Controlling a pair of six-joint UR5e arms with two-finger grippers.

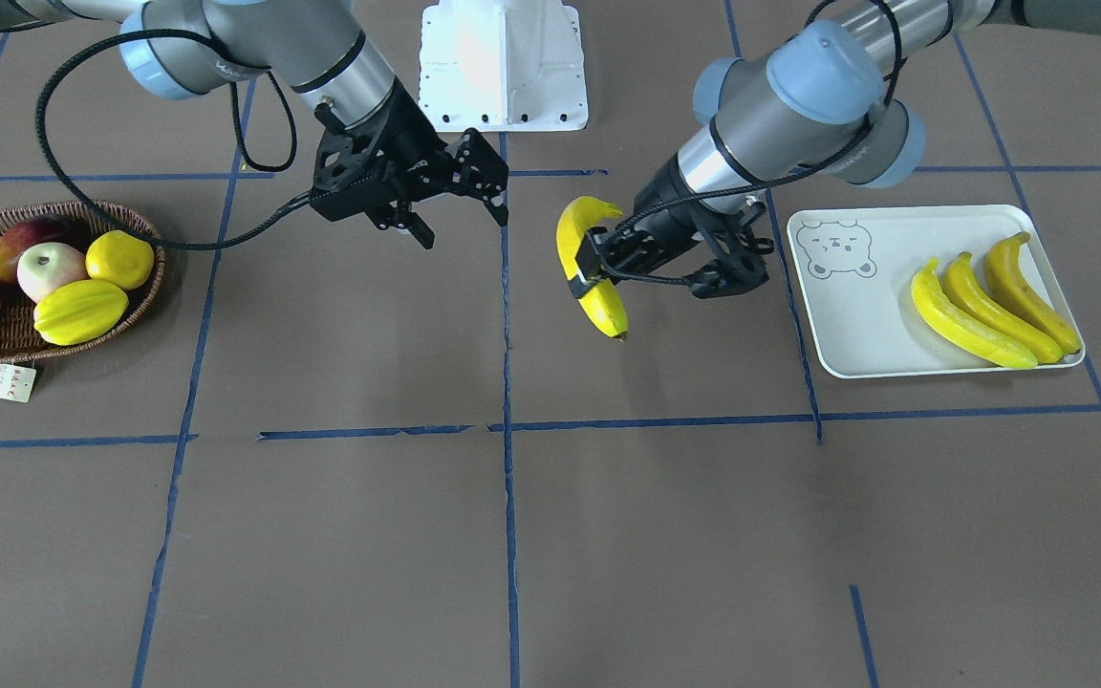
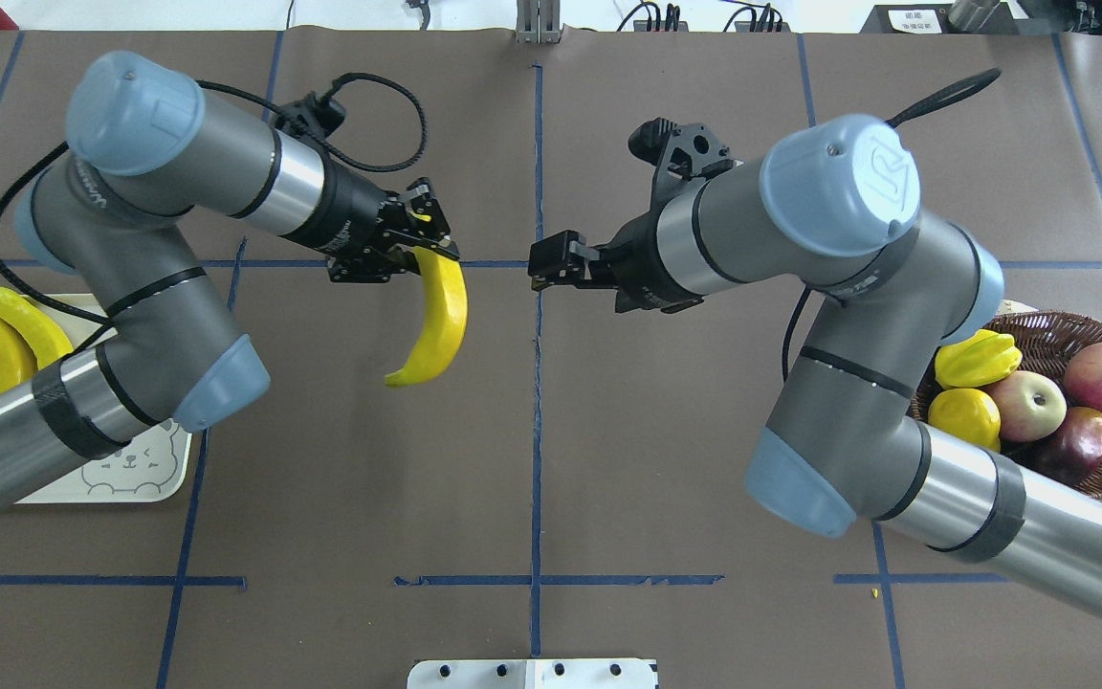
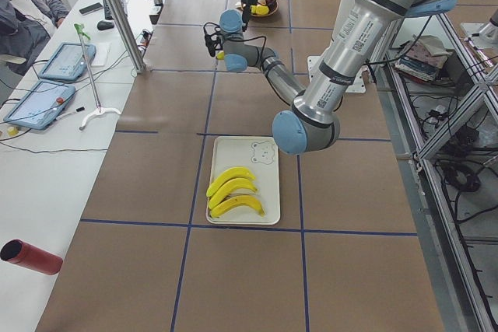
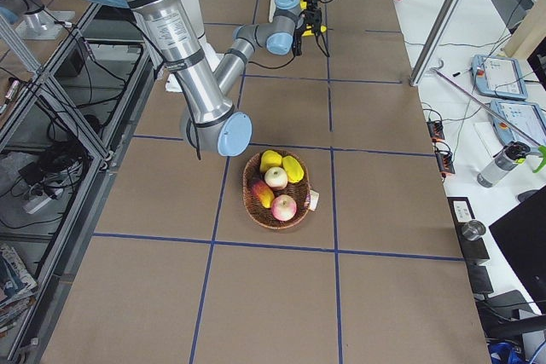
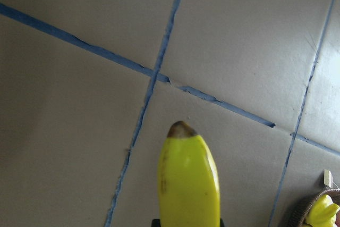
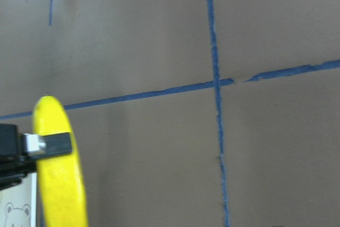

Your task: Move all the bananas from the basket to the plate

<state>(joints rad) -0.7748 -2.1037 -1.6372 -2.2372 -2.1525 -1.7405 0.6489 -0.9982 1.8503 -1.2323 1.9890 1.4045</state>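
While left hand (image 1: 588, 271) clamps a banana (image 1: 606, 311), right hand (image 1: 464, 226) spread open

The left gripper (image 1: 591, 272) clamps a banana (image 1: 605, 311) midair; the right gripper (image 1: 464, 222) faces it, fingers spread.

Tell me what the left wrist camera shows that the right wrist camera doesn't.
Left wrist only: the rim of the dark brown woven wicker basket and a ridged yellow star fruit. Right wrist only: the left gripper clamped across the curved yellow banana, plus a corner of the pale bear-face tray. Both: that held banana above the brown table with blue tape lines.
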